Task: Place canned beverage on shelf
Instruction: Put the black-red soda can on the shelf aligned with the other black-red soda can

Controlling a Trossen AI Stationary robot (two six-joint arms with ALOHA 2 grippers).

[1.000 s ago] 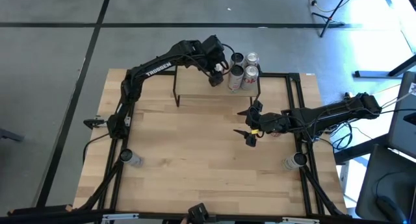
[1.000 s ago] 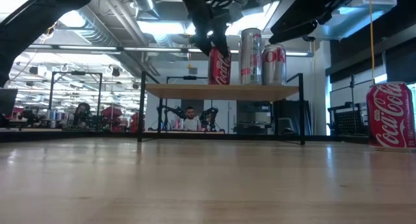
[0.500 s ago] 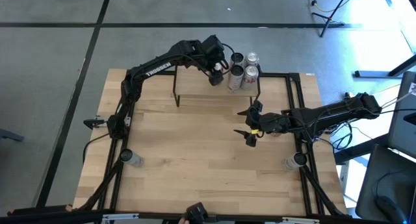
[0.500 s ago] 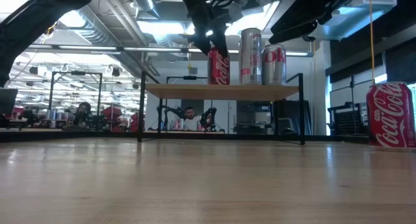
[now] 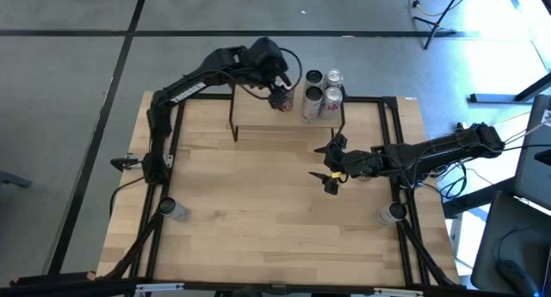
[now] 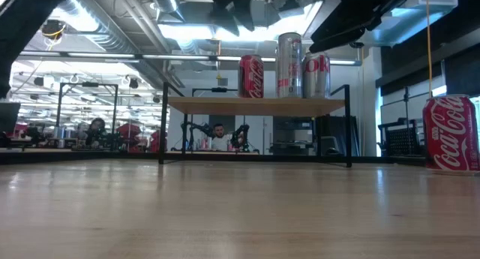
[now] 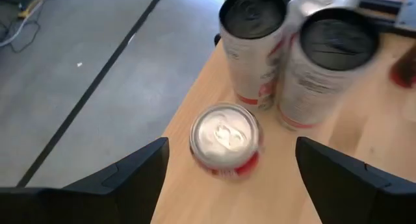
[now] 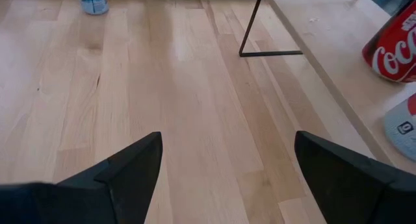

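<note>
A red Coca-Cola can [image 6: 250, 76] [image 7: 224, 136] stands upright on the shelf [image 6: 255, 105] [image 5: 258, 114], near its middle. Four more cans stand beside it, two tall ones with black tops and two shorter silver ones. My left gripper [image 7: 227, 185] [image 5: 280, 97] hangs open above the red can and is clear of it. Another red Coca-Cola can [image 6: 450, 131] stands on the table at the right. My right gripper [image 5: 331, 169] [image 8: 227, 172] waits open above the table's middle right, with nothing between its fingers.
The shelf's thin black legs [image 8: 250, 29] stand on the table at its far side. Two silver-white cans with dark tops sit by the near corners. Bare wood [image 5: 258, 202] lies between the shelf and the near edge. A person [image 6: 219, 137] sits in the room beyond.
My left gripper stood with its fingers on either side of the red can on the shelf. It has risen straight off it and drawn a little toward the table's left, staying open. The can stays upright where it was.
</note>
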